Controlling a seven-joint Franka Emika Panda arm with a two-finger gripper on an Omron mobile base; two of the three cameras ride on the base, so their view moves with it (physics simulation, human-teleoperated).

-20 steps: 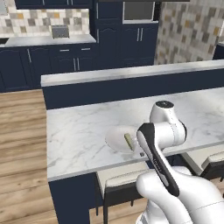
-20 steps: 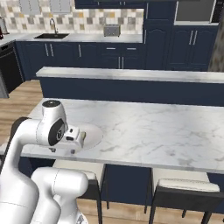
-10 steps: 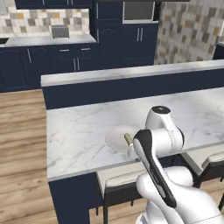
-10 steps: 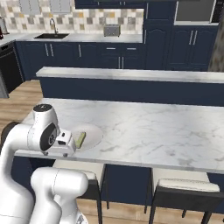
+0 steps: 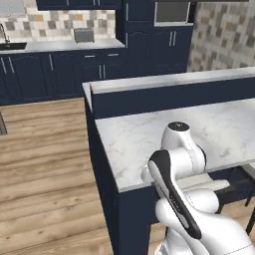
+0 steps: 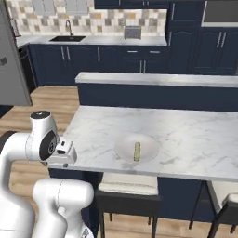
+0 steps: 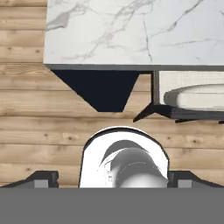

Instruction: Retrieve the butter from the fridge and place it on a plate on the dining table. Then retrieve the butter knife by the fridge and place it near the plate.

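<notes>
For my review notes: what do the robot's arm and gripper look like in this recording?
The arm is glossy white with rounded, bulbous links and dark grey to black joint rings; a black band runs along one link in the left base view. The gripper has two small dark grey finger tips. No cables are visible.

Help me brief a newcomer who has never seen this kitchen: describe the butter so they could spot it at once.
Start at the dining table, the long veined marble top on a navy base. Near its front edge sits a round white plate. The butter is the small pale olive-yellow stick lying on that plate, the only coloured thing on the marble.
</notes>
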